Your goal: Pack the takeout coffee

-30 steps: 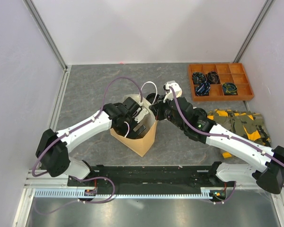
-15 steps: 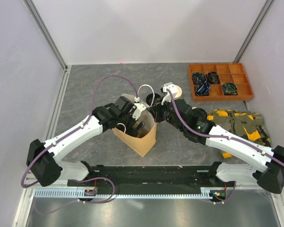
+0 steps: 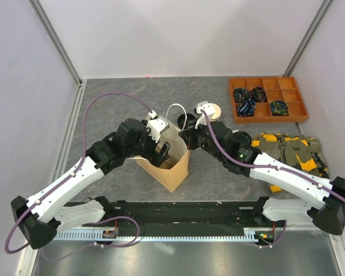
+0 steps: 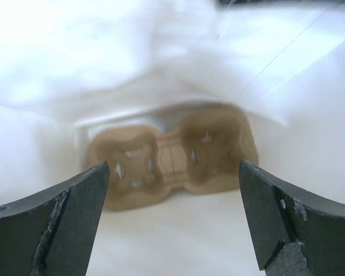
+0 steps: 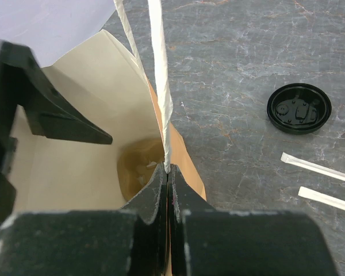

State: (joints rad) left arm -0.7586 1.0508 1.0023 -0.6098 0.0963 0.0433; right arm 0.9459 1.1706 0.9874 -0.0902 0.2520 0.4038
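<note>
Small tan kraft-paper cup [image 3: 213, 110] stands upright on the grey worktop [image 3: 115, 103], mouth up and uncapped, with its round black plastic lid [image 5: 299, 108] lying near it. Both sit outside the tall tan paper bag [image 3: 171, 168], at its 1 o'clock. The right gripper [image 5: 168, 172] is nearer, but its jaws are pinched on the bag's rim. The left gripper [image 4: 172, 167] hangs over the bag mouth, jaws wide and empty, with the brown moulded-pulp carrier [image 4: 207, 144] below.
</note>
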